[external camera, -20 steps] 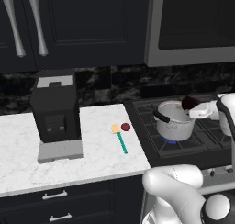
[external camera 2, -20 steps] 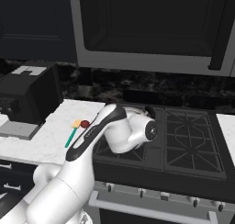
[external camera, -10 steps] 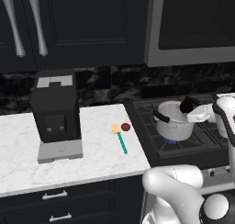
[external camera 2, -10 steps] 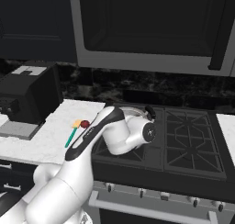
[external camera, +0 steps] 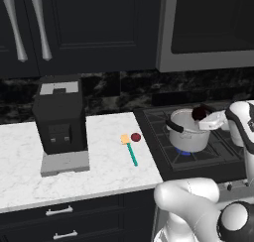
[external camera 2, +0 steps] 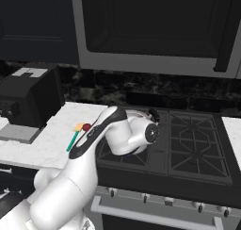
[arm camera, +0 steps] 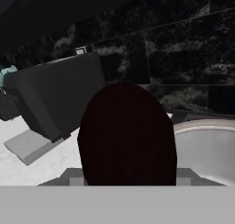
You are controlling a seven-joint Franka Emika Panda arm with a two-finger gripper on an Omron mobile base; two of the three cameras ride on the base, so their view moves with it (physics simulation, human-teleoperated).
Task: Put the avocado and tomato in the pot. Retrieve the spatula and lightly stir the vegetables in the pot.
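Gripper (external camera: 202, 115) clamped on a dark oval item (arm camera: 127, 135), likely the avocado, held over the pot's (external camera: 188, 134) rim at the pot's 1 o'clock. Not yet dropped in. Tomato (external camera: 135, 137) lies on the counter (external camera: 109, 171), touching the spatula (external camera: 129, 150) head at its 3 o'clock. Left: drop item, tomato, stirring.

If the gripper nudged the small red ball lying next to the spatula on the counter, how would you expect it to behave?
The tomato looks round and smooth, so a nudge would probably set it rolling across the flat white counter. It lies right beside the spatula head, which might check it on that side. Being small, it is likely light and easily displaced.
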